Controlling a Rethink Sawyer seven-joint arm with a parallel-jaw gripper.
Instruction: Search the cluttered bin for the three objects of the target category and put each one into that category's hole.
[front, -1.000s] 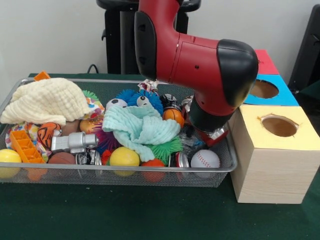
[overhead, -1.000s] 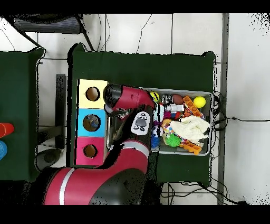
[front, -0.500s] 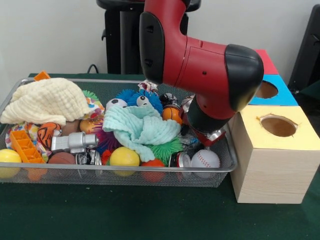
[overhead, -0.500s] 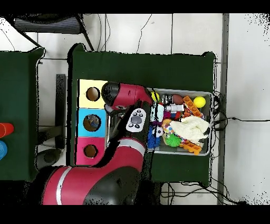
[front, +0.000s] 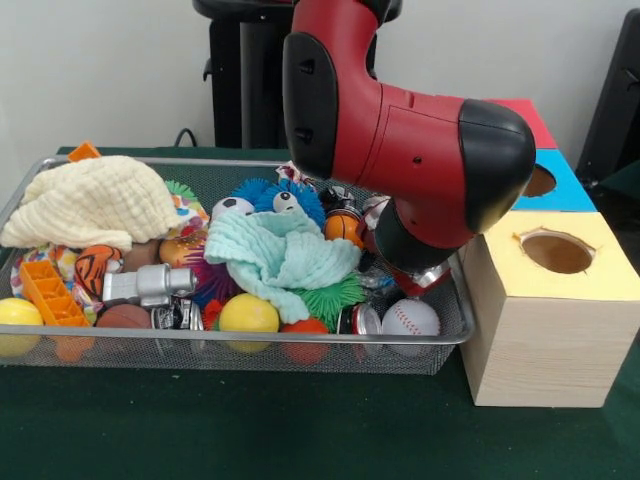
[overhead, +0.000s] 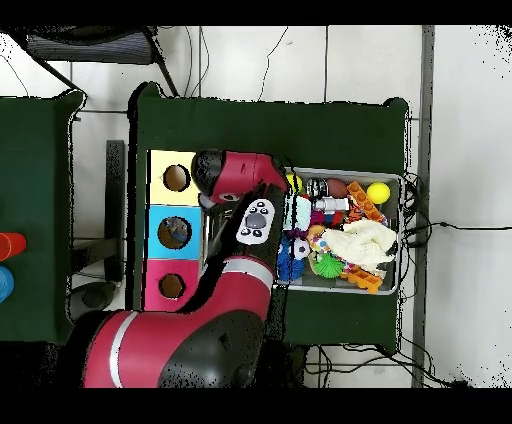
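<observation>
Wire bin (front: 60, 345) crammed: baseball (front: 410, 318), cloths, balls. Hand (front: 420, 277) low at bin's box end, grip state unclear. Yellow box hole (front: 558, 252) shows nothing; sorting apparently barely begun.

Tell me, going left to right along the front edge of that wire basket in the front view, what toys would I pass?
Yellow ball at the corner → orange ridged block → brown ball → second yellow ball → baseball.
</observation>
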